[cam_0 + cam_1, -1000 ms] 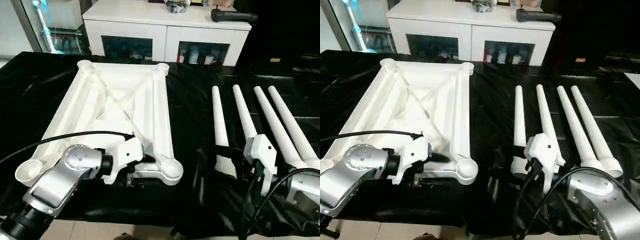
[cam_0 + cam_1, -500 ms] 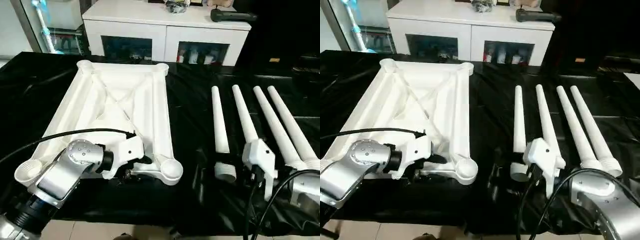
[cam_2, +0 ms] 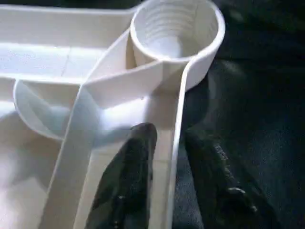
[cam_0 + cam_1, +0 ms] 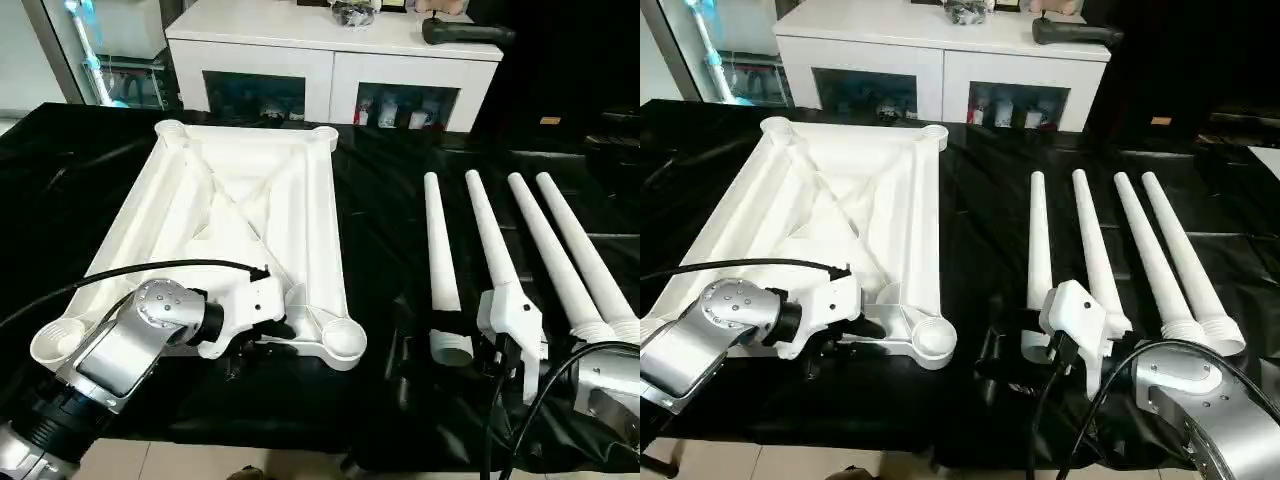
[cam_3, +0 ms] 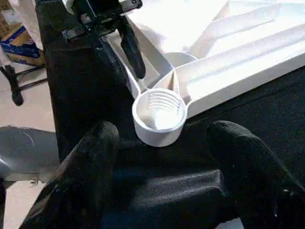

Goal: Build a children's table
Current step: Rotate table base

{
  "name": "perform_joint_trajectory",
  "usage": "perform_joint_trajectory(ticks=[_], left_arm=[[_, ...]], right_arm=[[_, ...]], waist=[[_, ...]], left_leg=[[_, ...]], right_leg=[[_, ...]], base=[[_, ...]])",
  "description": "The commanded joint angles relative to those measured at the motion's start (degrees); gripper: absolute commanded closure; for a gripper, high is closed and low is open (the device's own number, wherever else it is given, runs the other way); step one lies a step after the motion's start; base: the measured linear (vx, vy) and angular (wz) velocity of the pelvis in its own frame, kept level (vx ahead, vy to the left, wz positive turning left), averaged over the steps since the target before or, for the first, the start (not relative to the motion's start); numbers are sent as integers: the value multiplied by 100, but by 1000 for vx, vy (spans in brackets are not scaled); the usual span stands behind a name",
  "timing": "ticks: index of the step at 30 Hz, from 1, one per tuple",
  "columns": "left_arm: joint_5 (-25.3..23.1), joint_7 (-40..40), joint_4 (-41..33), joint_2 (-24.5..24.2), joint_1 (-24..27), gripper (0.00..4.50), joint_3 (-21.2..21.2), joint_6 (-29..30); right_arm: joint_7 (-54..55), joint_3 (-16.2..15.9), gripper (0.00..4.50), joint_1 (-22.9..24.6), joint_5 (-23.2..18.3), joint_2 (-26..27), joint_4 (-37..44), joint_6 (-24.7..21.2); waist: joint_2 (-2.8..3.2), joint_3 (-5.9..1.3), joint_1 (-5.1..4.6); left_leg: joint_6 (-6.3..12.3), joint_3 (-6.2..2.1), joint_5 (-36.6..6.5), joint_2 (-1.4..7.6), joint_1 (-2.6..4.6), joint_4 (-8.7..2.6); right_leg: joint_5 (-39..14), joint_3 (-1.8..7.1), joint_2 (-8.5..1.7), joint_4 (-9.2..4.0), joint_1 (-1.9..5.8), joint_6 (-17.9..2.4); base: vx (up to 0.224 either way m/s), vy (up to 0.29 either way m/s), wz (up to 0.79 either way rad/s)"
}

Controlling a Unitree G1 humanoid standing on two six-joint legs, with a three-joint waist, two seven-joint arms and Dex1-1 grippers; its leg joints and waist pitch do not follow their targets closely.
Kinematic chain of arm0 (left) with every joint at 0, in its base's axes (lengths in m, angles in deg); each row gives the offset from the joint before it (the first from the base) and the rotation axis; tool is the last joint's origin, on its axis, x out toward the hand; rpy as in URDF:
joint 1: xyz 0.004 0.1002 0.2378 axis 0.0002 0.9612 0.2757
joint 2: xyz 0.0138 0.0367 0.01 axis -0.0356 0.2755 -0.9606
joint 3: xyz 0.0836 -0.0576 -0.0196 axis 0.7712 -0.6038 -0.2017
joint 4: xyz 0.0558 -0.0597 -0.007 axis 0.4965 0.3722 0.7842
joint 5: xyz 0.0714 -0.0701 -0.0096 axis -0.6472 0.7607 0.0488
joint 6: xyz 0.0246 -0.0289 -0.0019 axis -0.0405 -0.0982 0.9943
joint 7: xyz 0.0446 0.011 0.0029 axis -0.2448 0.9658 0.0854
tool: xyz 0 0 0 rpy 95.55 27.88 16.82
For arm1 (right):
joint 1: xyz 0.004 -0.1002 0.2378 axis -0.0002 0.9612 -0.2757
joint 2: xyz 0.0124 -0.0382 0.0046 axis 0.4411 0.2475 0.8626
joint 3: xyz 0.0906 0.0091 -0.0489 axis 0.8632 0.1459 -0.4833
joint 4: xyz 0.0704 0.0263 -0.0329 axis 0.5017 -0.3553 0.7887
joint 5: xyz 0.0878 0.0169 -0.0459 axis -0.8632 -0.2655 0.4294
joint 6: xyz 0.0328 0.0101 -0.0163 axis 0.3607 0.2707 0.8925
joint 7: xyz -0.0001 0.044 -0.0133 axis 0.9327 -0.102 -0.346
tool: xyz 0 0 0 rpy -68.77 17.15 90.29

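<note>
**Left gripper closes on the tabletop's near rim**

Left gripper (image 3: pixel 164 157) has narrowed over the last second until its two black fingers (image 3: pixel 128 176) straddle the near rim of the tabletop (image 4: pixel 250 200), one inside the wall, one outside on the black cloth (image 4: pixel 380 200), just beside the near-right corner socket (image 4: pixel 343 340). I read that as a hold being taken to steady or shift the top, though I can't say the pads are pressing yet. The tabletop lies ribbed side up on the left of the table, unmoved.

Right gripper (image 5: pixel 162 157) has stayed wide apart with nothing in it, low by the thick end of the innermost leg (image 4: pixel 440 260), looking across at that same socket.

Counted: one tabletop with four round corner sockets, all empty; four tapered white legs (image 4: pixel 520 250) lying side by side to the right, none fitted. Behind stands one white cabinet (image 4: pixel 330 60) with glass doors.
</note>
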Motion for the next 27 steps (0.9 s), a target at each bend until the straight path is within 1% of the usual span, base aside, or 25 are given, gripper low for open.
perform_joint_trajectory(ticks=[1,3,5,7,8,10,11,14,17,18,19,21,23,24,25,27], left_arm=[[-86,53,10,-55,1,363,62,-10],[-101,26,12,-63,6,385,61,3],[-126,-8,9,-72,25,397,64,-4],[-248,-134,48,-43,80,421,24,-140],[-271,-165,61,-32,88,429,11,-191],[-308,-334,100,34,100,436,-47,-220],[-356,-467,135,85,100,444,-78,-274],[-470,-782,247,206,69,444,-145,-324],[-641,-1196,451,378,-32,444,-208,-567],[-655,-1256,482,421,-53,444,-231,-559],[-655,-1256,482,421,-53,444,-231,-559],[-672,-1206,487,433,-61,444,-221,-604],[-761,-1250,517,425,-42,444,-202,-623],[-788,-1327,558,440,-48,444,-218,-573],[-818,-1394,616,446,-66,444,-215,-608],[-863,-1455,680,451,-92,444,-198,-692]], right_arm=[[45,4,119,-67,21,-41,89,-34],[77,0,119,-74,23,-22,78,-19],[105,-5,119,-82,30,-6,65,-8],[164,-22,119,-97,71,35,43,23],[178,-26,119,-101,85,44,38,34],[225,-15,119,-104,93,77,25,38],[266,-4,119,-109,104,97,14,44],[389,39,119,-138,114,164,-27,49],[631,135,119,-175,160,272,-118,6],[703,168,119,-170,160,309,-127,-9],[703,168,119,-170,160,309,-127,-9],[776,181,119,-150,153,358,-104,-27],[997,174,119,-160,250,456,-115,-25],[1075,185,119,-180,275,494,-144,-25],[1154,200,119,-207,282,525,-179,-38],[1262,222,119,-245,302,566,-221,-40]], waist=[[-16,-291,15],[-19,-288,15],[-20,-292,14],[-17,-291,16],[-4,-287,14],[-5,-289,12],[-7,-297,3],[-11,-304,-20],[-38,-298,-36],[-11,-294,-22],[-19,-291,-31],[-15,-294,-32],[25,-303,-31],[8,-310,-39],[20,-314,-32],[12,-306,-35]], left_leg=[[126,-299,-1257,646,137,-468],[119,-300,-1266,651,143,-473],[115,-299,-1266,649,139,-471],[119,-300,-1262,649,138,-470],[114,-304,-1287,649,133,-474],[107,-302,-1314,649,136,-473],[92,-308,-1284,655,128,-476],[116,-311,-1220,650,122,-471],[180,-291,-1176,628,120,-450],[160,-294,-1212,634,133,-446],[153,-295,-1222,635,124,-453],[116,-304,-1258,638,126,-466],[91,-315,-1243,646,133,-469],[83,-309,-1206,645,132,-469],[88,-309,-1196,643,136,-466],[91,-304,-1242,633,129,-462]], right_leg=[[-752,443,-738,-523,105,-1165],[-750,442,-735,-521,100,-1173],[-734,441,-735,-518,105,-1180],[-724,442,-737,-521,102,-1185],[-737,442,-737,-521,101,-1185],[-759,443,-737,-528,102,-1176],[-670,439,-733,-507,111,-1189],[-491,438,-731,-493,122,-1220],[-555,444,-730,-517,120,-1226],[-670,444,-739,-528,111,-1212],[-703,443,-731,-532,114,-1201],[-754,442,-720,-532,115,-1160],[-604,442,-718,-510,107,-1170],[-465,443,-713,-497,107,-1192],[-405,442,-716,-490,108,-1210],[-404,442,-722,-498,113,-1239]], base=[[0,0,0],[0,0,0],[0,0,0],[0,0,0],[0,0,0],[0,0,0],[0,0,0],[0,0,0],[0,0,0],[0,0,0],[0,0,0],[0,0,0],[0,0,0],[0,0,0],[0,0,0],[0,0,0]])
